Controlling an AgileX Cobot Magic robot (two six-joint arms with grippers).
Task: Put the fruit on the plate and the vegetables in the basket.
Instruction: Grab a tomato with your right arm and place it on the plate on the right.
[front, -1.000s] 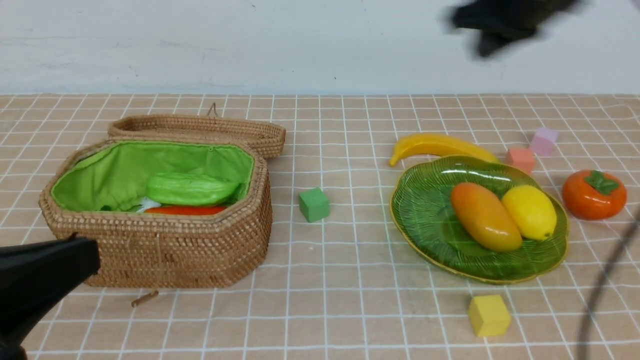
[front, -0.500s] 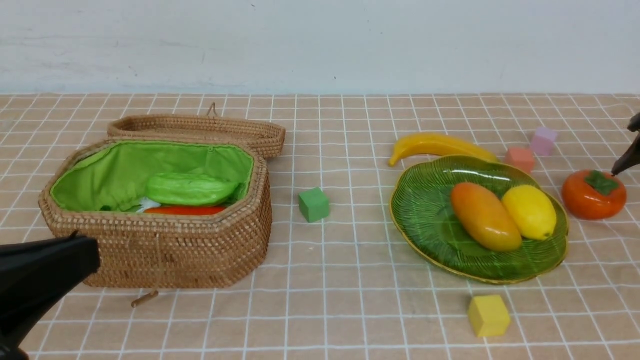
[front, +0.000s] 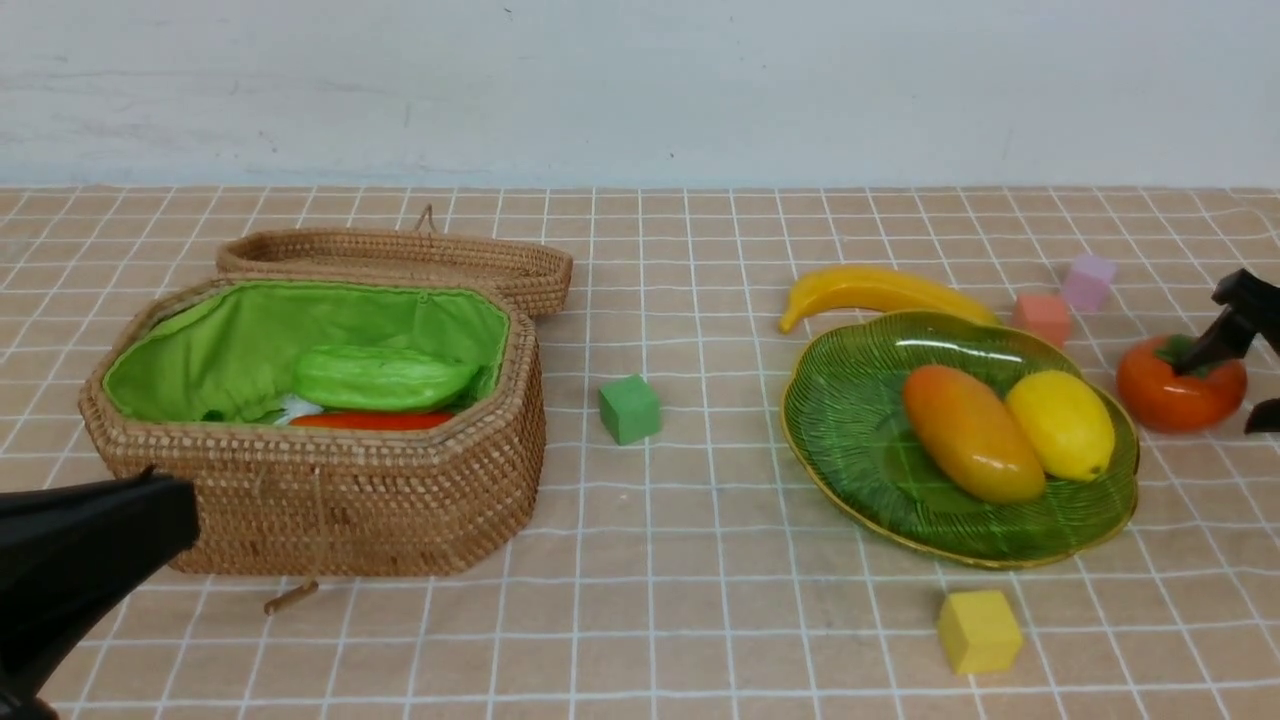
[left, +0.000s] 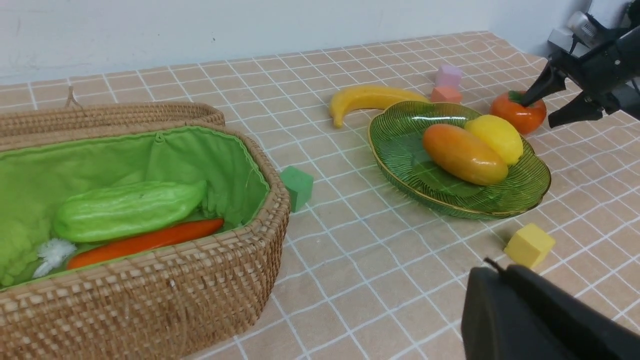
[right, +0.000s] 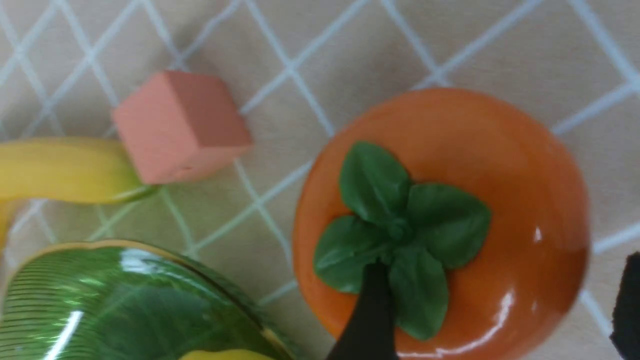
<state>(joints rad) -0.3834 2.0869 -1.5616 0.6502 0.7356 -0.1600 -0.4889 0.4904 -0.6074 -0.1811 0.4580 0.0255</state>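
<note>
The orange persimmon (front: 1160, 400) sits on the cloth right of the green plate (front: 850, 420). My right gripper (front: 1215, 398) is open over it: one fingertip (right: 372, 300) is on the green calyx, the other (right: 631, 300) is beside the fruit's far side. The mango (front: 972, 432) and lemon (front: 1060, 424) lie on the plate. The banana (front: 880, 290) lies behind the plate's rim. The wicker basket (front: 350, 500) holds the green gourd (front: 380, 378) and carrot (front: 370, 421). No eggplant shows. My left gripper (front: 170, 510) is shut and empty in front of the basket.
The basket lid (front: 400, 258) lies open behind the basket. Foam cubes on the cloth: green (front: 629, 408) between basket and plate, yellow (front: 978, 630) in front of the plate, salmon (front: 1040, 318) and lilac (front: 1088, 282) behind the persimmon.
My right gripper has come down from high at the back onto the persimmon, which has shifted slightly left. The left arm has not moved.
</note>
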